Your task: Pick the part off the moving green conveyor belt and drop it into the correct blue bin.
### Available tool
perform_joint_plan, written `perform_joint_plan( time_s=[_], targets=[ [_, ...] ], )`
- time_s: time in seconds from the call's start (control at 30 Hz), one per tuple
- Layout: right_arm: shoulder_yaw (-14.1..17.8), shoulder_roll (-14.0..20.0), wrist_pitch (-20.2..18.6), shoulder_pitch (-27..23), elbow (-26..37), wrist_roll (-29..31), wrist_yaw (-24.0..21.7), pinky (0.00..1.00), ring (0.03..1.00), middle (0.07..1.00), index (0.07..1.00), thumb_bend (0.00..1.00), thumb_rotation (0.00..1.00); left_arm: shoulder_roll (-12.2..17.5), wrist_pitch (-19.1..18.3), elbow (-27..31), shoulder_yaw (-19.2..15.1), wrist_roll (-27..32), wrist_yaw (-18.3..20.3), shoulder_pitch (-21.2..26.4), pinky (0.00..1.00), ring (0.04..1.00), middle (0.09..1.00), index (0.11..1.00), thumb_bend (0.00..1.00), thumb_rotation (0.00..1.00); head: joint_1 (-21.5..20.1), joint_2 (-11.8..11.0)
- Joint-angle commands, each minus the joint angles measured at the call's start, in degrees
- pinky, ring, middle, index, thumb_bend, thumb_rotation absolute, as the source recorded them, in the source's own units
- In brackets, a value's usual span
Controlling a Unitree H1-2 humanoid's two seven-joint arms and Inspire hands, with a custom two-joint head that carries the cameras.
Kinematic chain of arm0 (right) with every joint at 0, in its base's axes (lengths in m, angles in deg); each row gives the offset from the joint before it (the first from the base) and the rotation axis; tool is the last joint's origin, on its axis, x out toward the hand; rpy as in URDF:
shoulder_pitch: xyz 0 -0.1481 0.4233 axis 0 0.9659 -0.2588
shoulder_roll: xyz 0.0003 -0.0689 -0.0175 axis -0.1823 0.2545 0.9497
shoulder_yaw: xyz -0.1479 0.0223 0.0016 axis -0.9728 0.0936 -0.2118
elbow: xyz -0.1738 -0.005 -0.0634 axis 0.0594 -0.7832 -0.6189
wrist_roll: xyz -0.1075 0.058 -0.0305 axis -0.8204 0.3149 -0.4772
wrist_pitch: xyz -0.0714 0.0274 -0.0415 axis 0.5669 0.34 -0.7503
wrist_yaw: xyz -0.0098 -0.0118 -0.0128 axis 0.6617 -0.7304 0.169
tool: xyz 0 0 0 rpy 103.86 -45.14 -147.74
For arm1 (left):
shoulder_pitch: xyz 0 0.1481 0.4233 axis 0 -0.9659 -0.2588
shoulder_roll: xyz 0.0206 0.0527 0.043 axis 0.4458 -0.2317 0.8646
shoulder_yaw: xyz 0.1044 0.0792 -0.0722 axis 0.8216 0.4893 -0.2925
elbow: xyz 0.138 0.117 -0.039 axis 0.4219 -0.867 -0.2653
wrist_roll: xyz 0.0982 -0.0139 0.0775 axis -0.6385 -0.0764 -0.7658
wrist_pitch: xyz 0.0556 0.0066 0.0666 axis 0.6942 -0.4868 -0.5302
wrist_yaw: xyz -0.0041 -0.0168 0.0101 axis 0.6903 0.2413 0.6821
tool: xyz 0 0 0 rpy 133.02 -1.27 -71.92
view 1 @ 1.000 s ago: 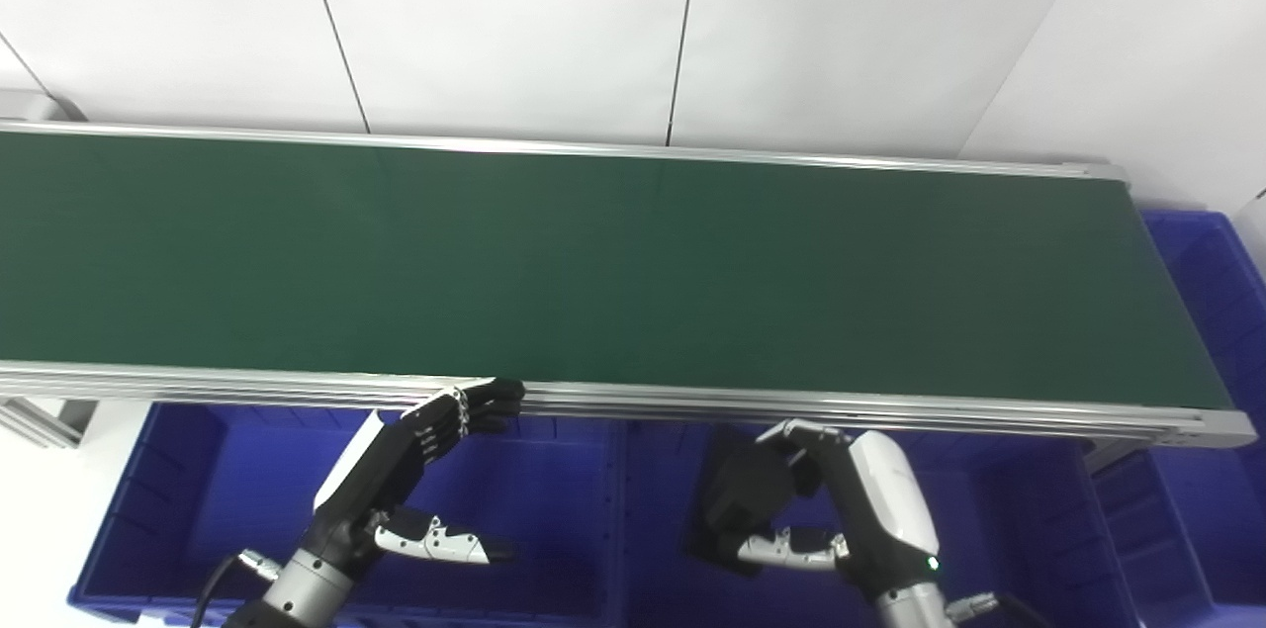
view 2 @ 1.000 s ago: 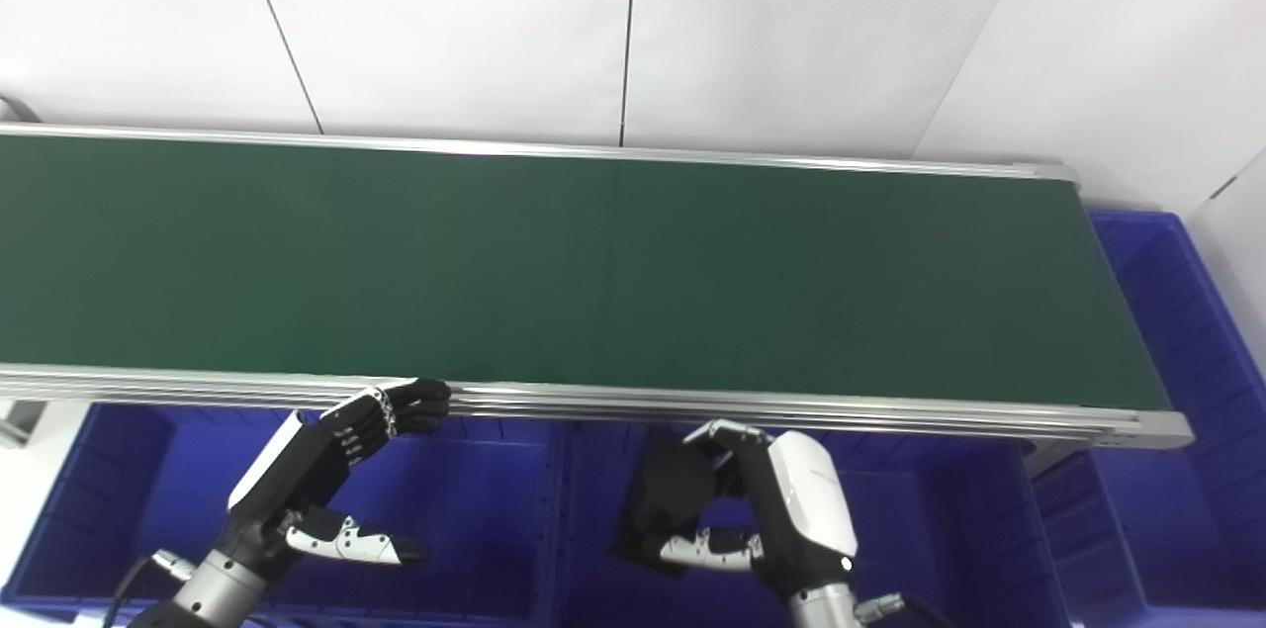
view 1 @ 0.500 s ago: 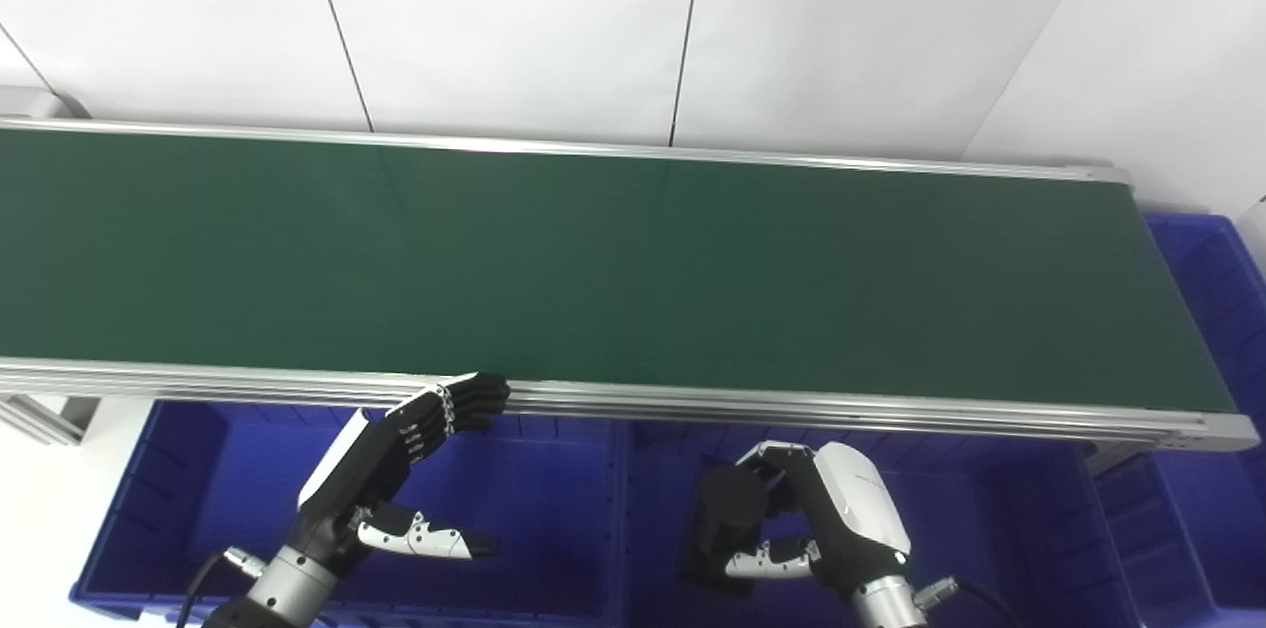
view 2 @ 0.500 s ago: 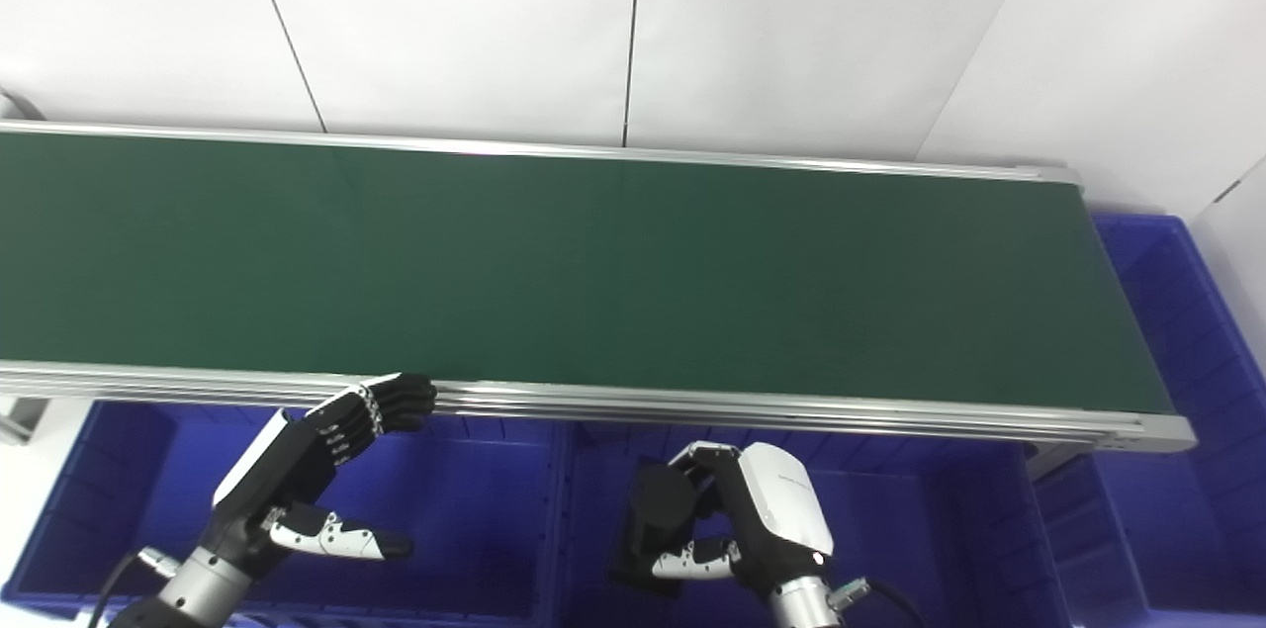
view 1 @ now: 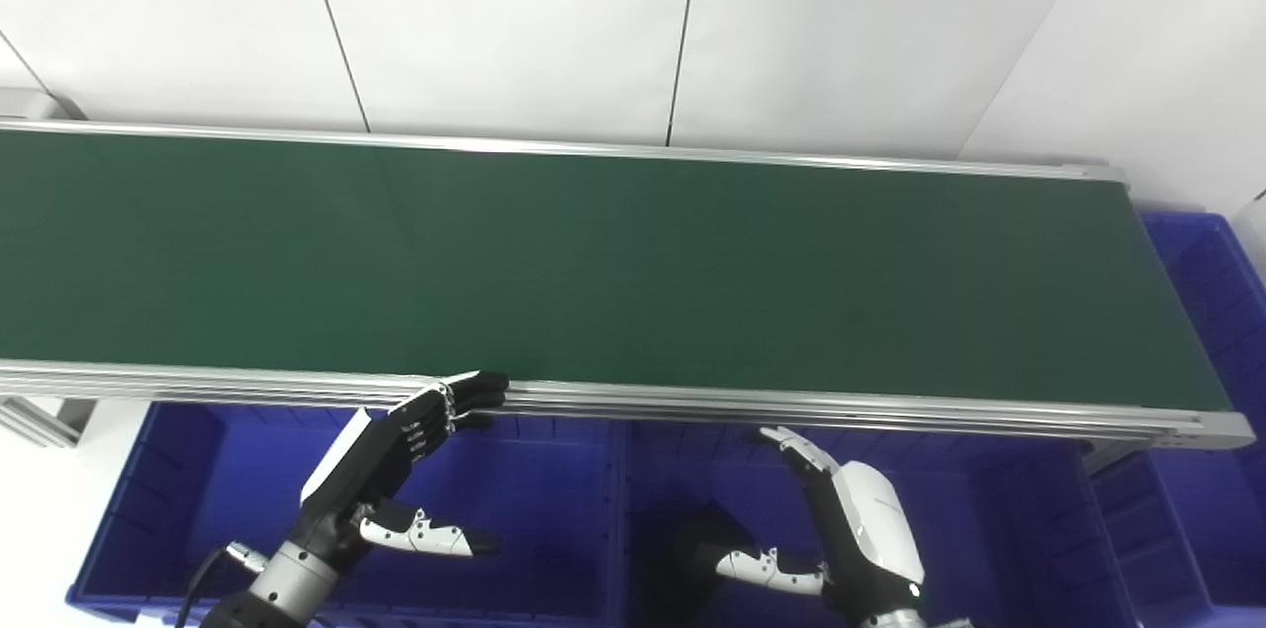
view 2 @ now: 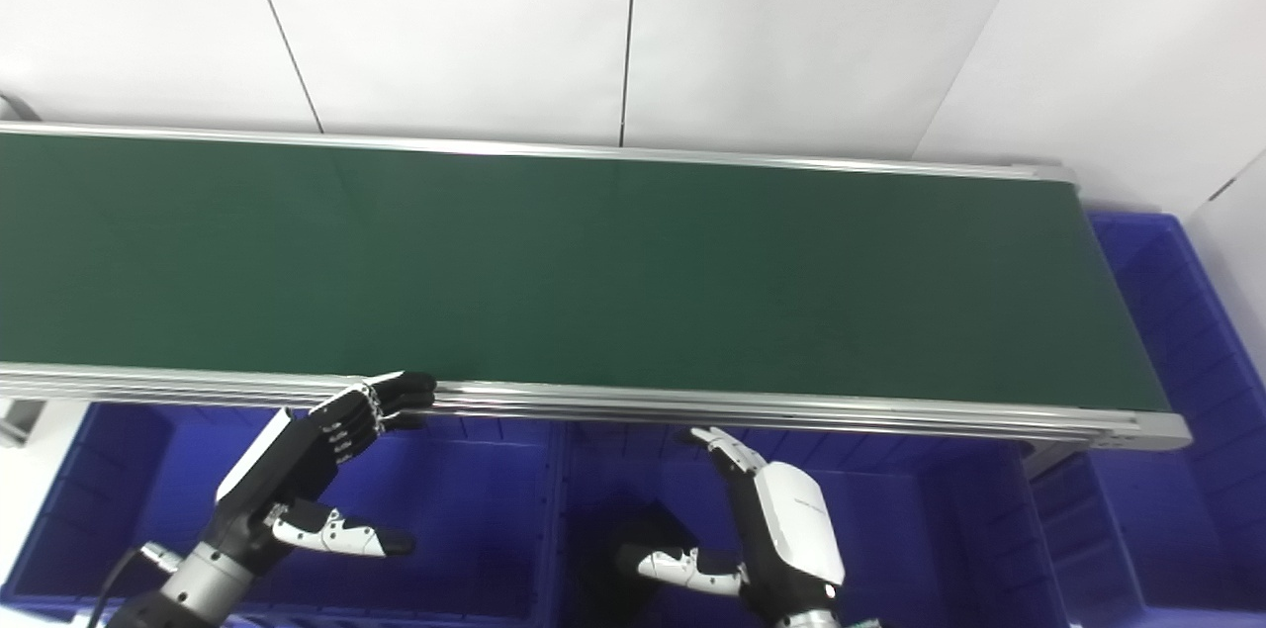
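Observation:
The green conveyor belt (view 1: 633,262) carries no part. A black part (view 1: 682,549) lies low in the middle blue bin (view 1: 989,529), just left of my right hand (view 1: 856,529). That hand is open over the bin, fingers stretched toward the belt's front rail and thumb pointing at the part, apart from it. My left hand (view 1: 386,465) is open over the left blue bin (view 1: 198,490), its dark fingertips (view 1: 480,389) at the aluminium front rail (view 1: 692,401), thumb spread to the right.
A third blue bin (view 1: 1212,312) stands past the belt's right end. White wall panels rise behind the belt. The aluminium rail runs between the bins and the belt surface.
My right hand, which was shut on the black part, has opened and pulled back toward me; the part now lies in the middle bin. The left hand has barely shifted.

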Motion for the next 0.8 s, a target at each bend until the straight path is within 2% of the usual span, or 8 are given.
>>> perform_joint_plan(
  time_s=[0.0,0.1,0.2,0.3,0.53,0.63,0.77],
  targets=[
    [0.5,-0.9,6.5,0.7,1.8,3.7,2.7,0.71,0.824,0.857,0.859,0.92,0.55,0.6,1.7,0.9,-0.2,0.4,0.4,0.8,0.79,0.838,0.85,0.815,0.88,0.01,0.0,0.1],
    [1.0,-1.9,10.2,1.3,1.3,8.4,3.6,0.68,0.797,0.859,0.892,0.93,0.5,0.4,1.8,1.0,-0.3,0.8,0.4,0.6,0.8,0.845,0.852,0.818,0.88,0.01,0.1,-0.2],
    [1.7,-2.7,12.6,1.4,0.4,13.3,2.5,0.68,0.793,0.866,0.898,0.93,0.47,0.2,2.0,0.8,-0.2,0.8,0.3,0.7,0.8,0.854,0.86,0.82,0.88,0.01,0.5,-0.3],
    [2.1,-2.8,14.1,1.5,-0.2,15.9,1.5,0.67,0.784,0.86,0.891,0.92,0.49,-0.1,2.5,0.4,-0.2,0.3,0.1,0.7,0.79,0.847,0.859,0.814,0.88,0.03,1.4,-0.5],
    [2.8,-3.0,16.6,1.2,-1.5,21.1,-0.5,0.68,0.755,0.821,0.871,0.92,0.43,-0.6,2.9,-0.2,-0.3,-0.7,-0.5,0.5,0.77,0.841,0.862,0.81,0.89,0.05,3.7,-1.2],
    [2.9,-3.5,17.8,1.4,-1.9,24.0,-1.5,0.69,0.748,0.812,0.866,0.92,0.4,-0.8,2.9,-0.3,-0.3,-1.1,-0.9,0.2,0.78,0.843,0.859,0.815,0.88,0.04,4.5,-2.3],
    [3.0,-3.8,18.2,1.7,-2.2,23.9,-2.0,0.69,0.754,0.808,0.864,0.93,0.39,-1.2,2.4,-0.2,-0.6,-2.0,-1.5,-0.4,0.76,0.84,0.868,0.809,0.89,0.03,4.9,-3.7]
  ],
)
